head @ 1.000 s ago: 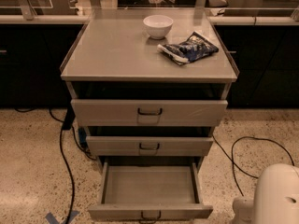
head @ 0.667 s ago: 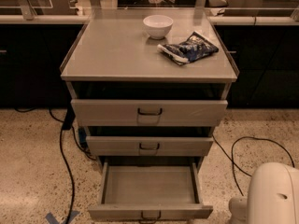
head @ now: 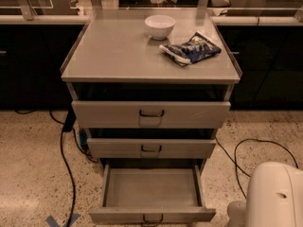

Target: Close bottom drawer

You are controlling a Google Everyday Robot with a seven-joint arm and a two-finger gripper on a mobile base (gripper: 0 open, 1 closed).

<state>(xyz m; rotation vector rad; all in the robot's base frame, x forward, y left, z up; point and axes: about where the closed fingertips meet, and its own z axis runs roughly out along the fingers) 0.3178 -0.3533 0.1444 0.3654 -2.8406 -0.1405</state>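
Note:
The bottom drawer (head: 151,188) of the grey-beige cabinet is pulled far out, an empty shallow tray. Its low front panel (head: 152,215) with a small dark loop handle (head: 152,218) sits at the bottom edge of the camera view. The middle drawer (head: 151,148) and top drawer (head: 150,114) above it stand slightly out. A white part of my arm (head: 272,195) fills the bottom right corner, right of the open drawer. The gripper is out of view.
A white bowl (head: 159,26) and a blue snack bag (head: 190,48) lie on the cabinet top (head: 113,56). Black cables run on the speckled floor at left (head: 66,164) and right (head: 251,148). Blue tape (head: 61,220) marks the floor. Dark counters stand behind.
The white arm part at bottom right has shifted a little left and up into view. The drawers have not moved.

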